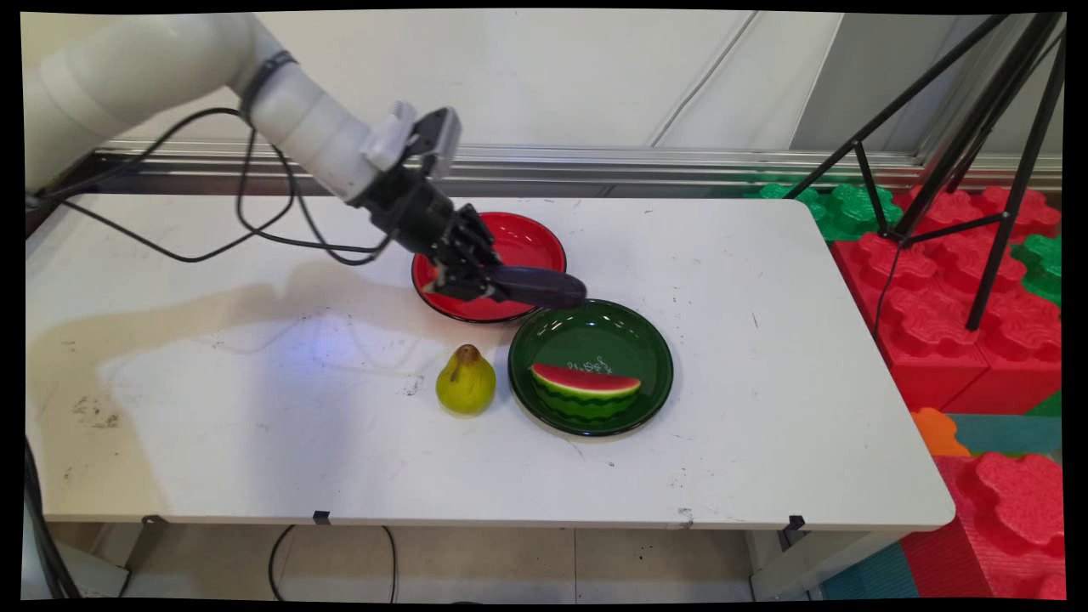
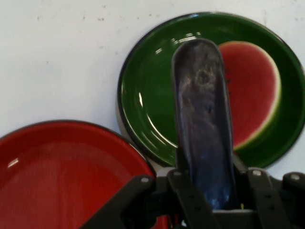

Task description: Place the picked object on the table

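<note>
End effector [image 1: 497, 285] sits over the near rim of the red plate [image 1: 527, 242], closed on a dark eggplant [image 1: 540, 286] that juts out ahead of it over the far rim of the green plate [image 1: 595, 327]. Below and ahead: the watermelon slice [image 1: 585, 393] occupies the green plate's near half. Near side, just beside that plate: a pear [image 1: 466, 381]. Bare table [image 1: 212, 382] lies wide open to the arm's side; a bare strip [image 1: 782, 340] also beyond the green plate.
</note>
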Controlling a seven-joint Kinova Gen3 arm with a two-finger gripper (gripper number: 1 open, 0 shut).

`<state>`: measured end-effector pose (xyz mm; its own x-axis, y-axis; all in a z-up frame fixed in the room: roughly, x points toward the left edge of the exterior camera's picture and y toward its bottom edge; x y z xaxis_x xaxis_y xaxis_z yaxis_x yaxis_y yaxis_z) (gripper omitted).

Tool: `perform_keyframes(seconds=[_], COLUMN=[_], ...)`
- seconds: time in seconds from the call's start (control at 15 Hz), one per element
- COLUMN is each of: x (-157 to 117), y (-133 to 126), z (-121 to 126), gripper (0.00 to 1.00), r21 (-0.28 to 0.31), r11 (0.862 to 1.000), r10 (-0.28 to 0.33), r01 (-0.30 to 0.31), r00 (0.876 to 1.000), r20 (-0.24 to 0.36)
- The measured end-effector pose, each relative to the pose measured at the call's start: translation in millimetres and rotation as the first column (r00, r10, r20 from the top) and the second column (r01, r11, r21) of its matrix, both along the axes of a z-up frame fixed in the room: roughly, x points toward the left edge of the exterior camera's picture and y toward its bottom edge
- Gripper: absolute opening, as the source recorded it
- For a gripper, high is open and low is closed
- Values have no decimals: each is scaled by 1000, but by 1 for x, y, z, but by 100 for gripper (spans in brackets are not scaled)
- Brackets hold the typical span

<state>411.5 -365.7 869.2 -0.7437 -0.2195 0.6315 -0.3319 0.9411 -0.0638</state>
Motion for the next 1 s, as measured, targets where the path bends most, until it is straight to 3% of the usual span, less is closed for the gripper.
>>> perform_keyframes(seconds=[0.53,1.0], x=[63,113], y=[41,80], z=[23,12], gripper=[0,0], r21=[32,113], r11=[999,992], r10=[2,39], r01=[-3,-48], r00=[1000,996], r20=[31,85])
